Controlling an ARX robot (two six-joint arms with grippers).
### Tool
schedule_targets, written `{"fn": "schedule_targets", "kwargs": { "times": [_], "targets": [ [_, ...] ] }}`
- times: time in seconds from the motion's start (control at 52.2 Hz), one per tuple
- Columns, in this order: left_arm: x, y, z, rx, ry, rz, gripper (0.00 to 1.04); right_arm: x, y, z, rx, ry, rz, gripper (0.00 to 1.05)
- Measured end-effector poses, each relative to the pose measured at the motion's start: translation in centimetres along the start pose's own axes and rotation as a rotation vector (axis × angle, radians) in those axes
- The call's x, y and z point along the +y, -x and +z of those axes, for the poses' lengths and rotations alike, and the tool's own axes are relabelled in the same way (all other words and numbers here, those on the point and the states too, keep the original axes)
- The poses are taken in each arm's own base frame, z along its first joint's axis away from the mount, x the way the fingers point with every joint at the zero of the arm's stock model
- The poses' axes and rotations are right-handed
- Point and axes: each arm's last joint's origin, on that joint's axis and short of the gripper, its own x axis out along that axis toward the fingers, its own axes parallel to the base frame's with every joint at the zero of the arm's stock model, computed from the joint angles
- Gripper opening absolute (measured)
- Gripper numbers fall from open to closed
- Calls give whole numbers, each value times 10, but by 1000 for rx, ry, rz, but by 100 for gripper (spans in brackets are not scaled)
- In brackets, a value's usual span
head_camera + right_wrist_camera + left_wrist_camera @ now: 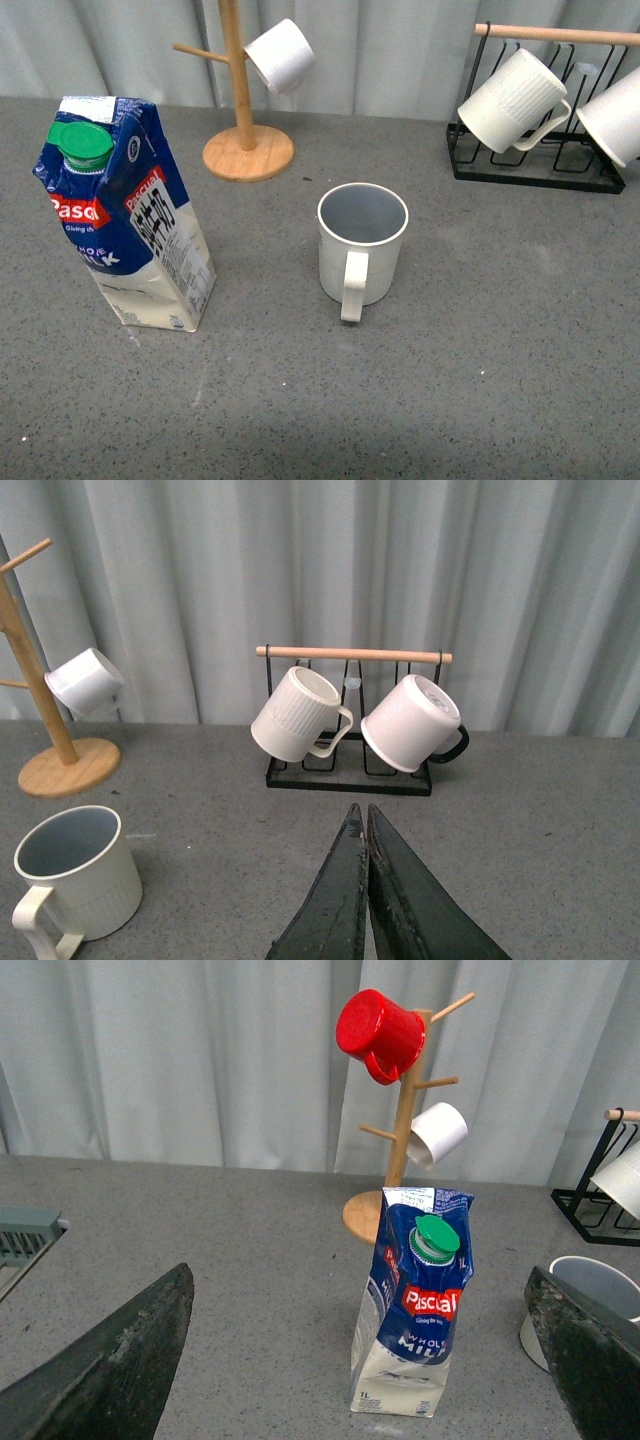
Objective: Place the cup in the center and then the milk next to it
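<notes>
The cup (362,243) stands up in the middle of the grey desk (480,380), open side up, handle twd the front camera. The milk (125,215) stands up on the robot's left of the cup, near but not touching, green cap on. Its top looks a bit squashed.

Behind them are a wood mug tree (240,110) w/ a small white cup (281,55) hung on it, & a black rack (530,170) at back right w/ a ribbed mug (512,100). A red mug (380,1032) hangs at the tree's top.

The L hand (358,1282) is spread wide w/ nothing in it. The milk shows btwn its fingers (120,1360) but farther off, no touch. A grey thing (25,1235) in that view is maybe a tray, too cut off to tell.

The R hand (360,815) is pinched tight, fingers pressed together on nothing. It is apart from the cup & points twd the rack.
</notes>
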Motion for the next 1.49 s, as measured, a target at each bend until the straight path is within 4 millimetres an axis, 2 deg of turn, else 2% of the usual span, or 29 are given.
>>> {"fn": "schedule_targets", "kwargs": {
  "times": [0.306,0.44,0.651,0.708,0.823,1.244,1.378,1.493],
  "targets": [
    [0,0,0,0,0,0,98,0,5,-1,1,0,0,1],
    [0,0,0,0,0,1,98,0,15,-3,11,0,3,1],
    [0,0,0,0,0,0,98,0,16,-3,7,0,3,1],
    [0,0,0,0,0,0,98,0,16,-3,6,1,3,9],
    [0,0,0,0,0,0,98,0,16,-3,6,1,3,32],
    [0,0,0,0,0,0,98,0,16,-3,6,0,3,97],
    [0,0,0,9,0,12,98,0,16,-3,6,0,3,95],
    [1,-5,-7,140,-7,93,98,0,16,-3,6,0,3,95]
  ]
}}
